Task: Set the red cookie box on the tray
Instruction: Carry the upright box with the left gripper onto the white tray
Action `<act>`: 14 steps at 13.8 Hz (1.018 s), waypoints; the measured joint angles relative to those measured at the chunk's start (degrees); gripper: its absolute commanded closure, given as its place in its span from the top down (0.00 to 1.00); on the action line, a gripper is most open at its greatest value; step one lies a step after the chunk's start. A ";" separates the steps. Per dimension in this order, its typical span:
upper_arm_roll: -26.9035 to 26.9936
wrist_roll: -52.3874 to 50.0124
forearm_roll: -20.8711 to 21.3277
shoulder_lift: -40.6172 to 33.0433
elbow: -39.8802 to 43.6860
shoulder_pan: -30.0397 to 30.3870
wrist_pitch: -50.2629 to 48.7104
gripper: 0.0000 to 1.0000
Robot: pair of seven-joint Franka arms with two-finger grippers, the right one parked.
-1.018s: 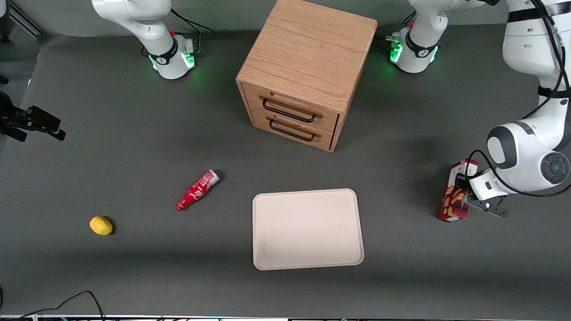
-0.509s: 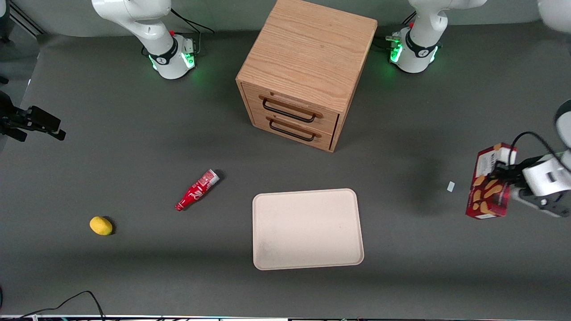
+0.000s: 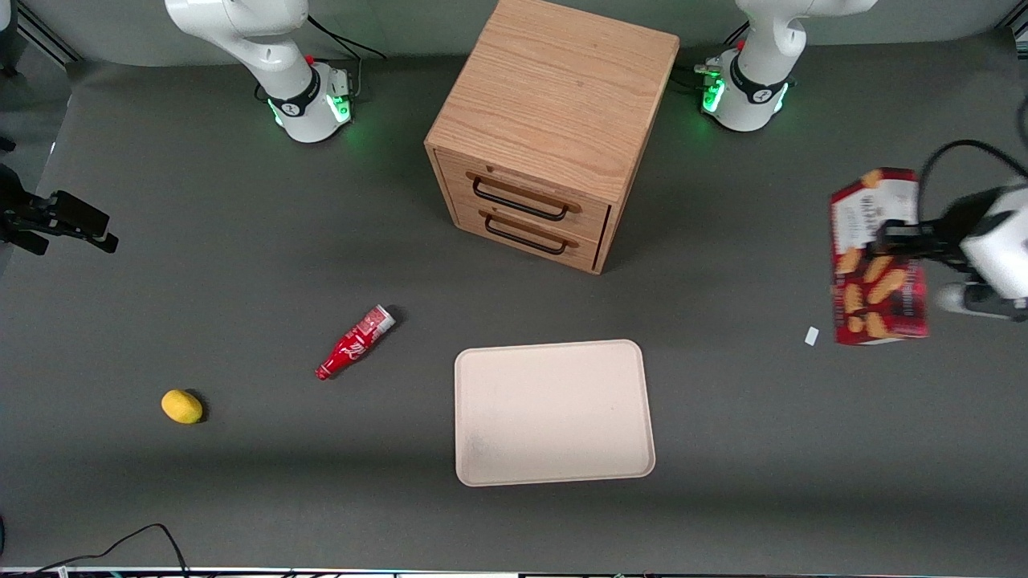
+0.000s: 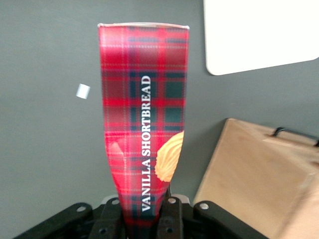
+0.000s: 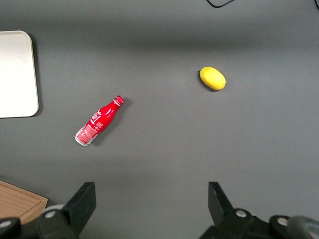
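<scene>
The red cookie box [image 3: 877, 265], dark red plaid with tan cookie pictures and a white end panel, hangs well above the table at the working arm's end. My left gripper [image 3: 899, 239] is shut on it, the fingers clamping its upper part. In the left wrist view the red cookie box [image 4: 144, 124] runs away from the camera, squeezed between the black fingers [image 4: 169, 214] of the gripper [image 4: 142, 216]. The cream-beige tray [image 3: 554, 411] lies flat on the table near the front camera, with nothing on it; one corner of the tray [image 4: 249, 40] shows in the left wrist view.
A wooden two-drawer cabinet [image 3: 552, 128] stands in the middle, farther from the front camera than the tray. A red soda bottle [image 3: 355, 342] and a yellow lemon [image 3: 181, 406] lie toward the parked arm's end. A small white scrap [image 3: 811, 335] lies below the box.
The gripper has lifted the red cookie box off the table and carried it higher, away from the front camera. A small white scrap shows where the box stood.
</scene>
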 measured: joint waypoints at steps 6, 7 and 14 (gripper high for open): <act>-14.33 -18.82 4.61 6.44 -2.31 -1.08 18.06 0.00; -15.64 -20.99 5.59 8.58 -3.50 -1.52 22.87 0.00; -17.18 -27.56 15.72 20.66 -7.53 -4.87 44.39 0.00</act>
